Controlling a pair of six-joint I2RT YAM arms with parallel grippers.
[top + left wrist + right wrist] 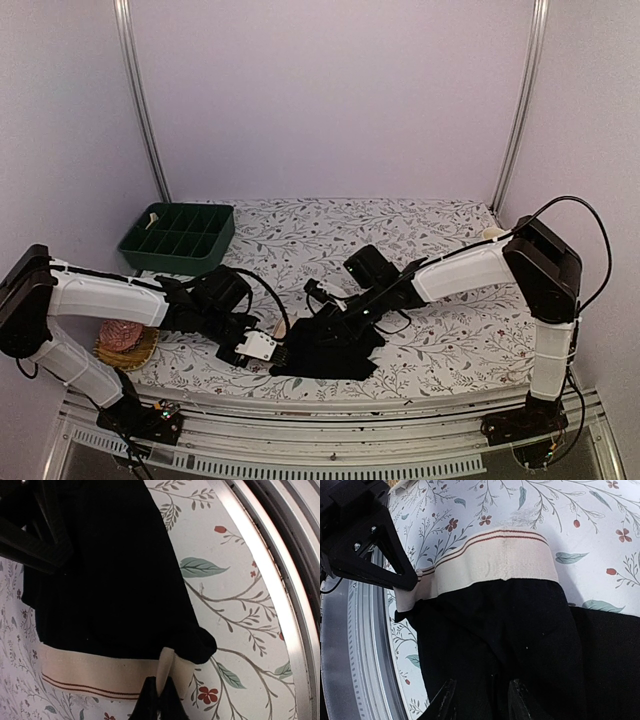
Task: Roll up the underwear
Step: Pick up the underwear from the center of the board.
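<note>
Underwear point(330, 350), black with a cream band point(495, 555), spread flat on the floral surface point(450, 330) just inside the front rail point(280, 555). Lies lengthwise across the robot, roughly along that rail, with the band end toward the left claw point(157, 702) and the black leg end toward the right claw point(482, 700). Band itself crosswise to that line, so probably the edge to roll from or toward. At the band's corner nearest the rail, left claw clamped together on a small upturned fold of the cream cloth. Near the middle of the garment, right claw low over the black cloth, jaws apart, one finger on either side of a dark strip. Too dark there to tell whether any cloth is caught between them. Left claw close at the band end, right claw over the middle of the cloth. By judgement, a roll to run along the long line from one end to the other, with the far end held down. Some risk of the pinched corner slipping free, or of the roll skewing toward the rail.
</note>
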